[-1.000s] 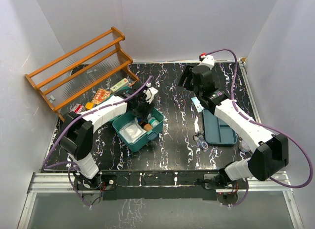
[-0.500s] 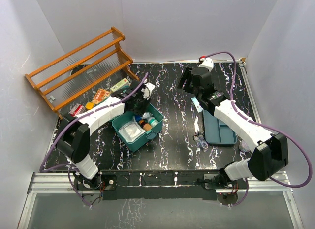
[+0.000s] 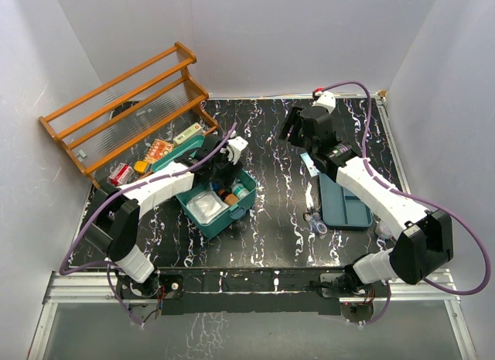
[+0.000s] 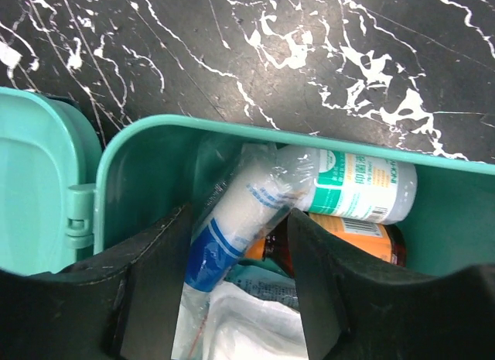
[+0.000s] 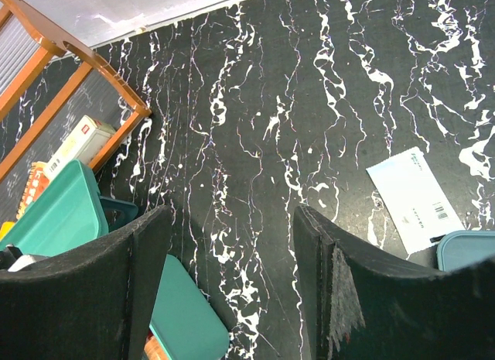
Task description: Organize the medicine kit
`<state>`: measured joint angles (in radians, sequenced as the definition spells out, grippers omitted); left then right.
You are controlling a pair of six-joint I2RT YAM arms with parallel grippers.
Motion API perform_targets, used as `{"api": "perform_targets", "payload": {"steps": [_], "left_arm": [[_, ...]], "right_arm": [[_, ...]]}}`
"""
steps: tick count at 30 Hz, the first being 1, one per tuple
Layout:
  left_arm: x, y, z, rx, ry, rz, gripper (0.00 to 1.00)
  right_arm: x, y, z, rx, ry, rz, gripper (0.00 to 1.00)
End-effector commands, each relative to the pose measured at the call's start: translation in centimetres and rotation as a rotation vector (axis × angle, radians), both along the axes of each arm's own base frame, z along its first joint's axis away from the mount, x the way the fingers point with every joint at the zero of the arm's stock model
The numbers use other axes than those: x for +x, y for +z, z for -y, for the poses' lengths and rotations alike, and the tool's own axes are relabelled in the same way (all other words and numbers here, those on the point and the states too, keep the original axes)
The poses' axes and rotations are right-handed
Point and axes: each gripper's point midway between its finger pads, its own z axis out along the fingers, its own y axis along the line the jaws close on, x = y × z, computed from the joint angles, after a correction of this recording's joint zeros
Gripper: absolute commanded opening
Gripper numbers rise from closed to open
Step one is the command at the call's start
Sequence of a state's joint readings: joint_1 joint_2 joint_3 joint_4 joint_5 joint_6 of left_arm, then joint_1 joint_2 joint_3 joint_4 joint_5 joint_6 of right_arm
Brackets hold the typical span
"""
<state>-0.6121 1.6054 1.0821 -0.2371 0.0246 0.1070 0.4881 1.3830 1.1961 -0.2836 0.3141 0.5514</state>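
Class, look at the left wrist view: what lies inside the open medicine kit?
Inside the medicine kit: a wrapped white roll with a blue end, a white green-labelled bottle, an amber bottle, and a clear packet. The left fingers cover the near part.

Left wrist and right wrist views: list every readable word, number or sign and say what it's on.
Nothing can be quoted with confidence.
White bottle, green label: characters too blurred to read.
Amber bottle, orange label: print too small.
Wrapped roll, blue print: unreadable.
White packet: barcode, fine print too small.
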Motion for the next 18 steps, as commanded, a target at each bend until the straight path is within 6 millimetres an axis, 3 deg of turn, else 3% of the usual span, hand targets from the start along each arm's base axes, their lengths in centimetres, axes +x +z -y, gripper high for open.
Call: {"api": "perform_targets", "payload": {"steps": [1,10,14,18], "left_arm": [[1.7,1.3,0.0,0.024,-0.021,0.116,0.5],[1.1,-0.2,-0.5,0.031,0.065,0.095,0.37],[1.8,-0.5,-2.1,0.083,0.192,0.113,0.27],[2.4,-0.2,-3.9,0.134,0.354,0.127,0.25]], "right_arm": [[0.3,0.9,0.1,0.017,-0.007,0.029,0.62],[0.3,1.0,0.2,0.015,-0.013,0.031,0.62],[0.3,0.9,0.2,0.016,-0.011,0.026,0.62],[0.3,0.7,0.1,0.018,-0.008,0.02,0.62]]}}
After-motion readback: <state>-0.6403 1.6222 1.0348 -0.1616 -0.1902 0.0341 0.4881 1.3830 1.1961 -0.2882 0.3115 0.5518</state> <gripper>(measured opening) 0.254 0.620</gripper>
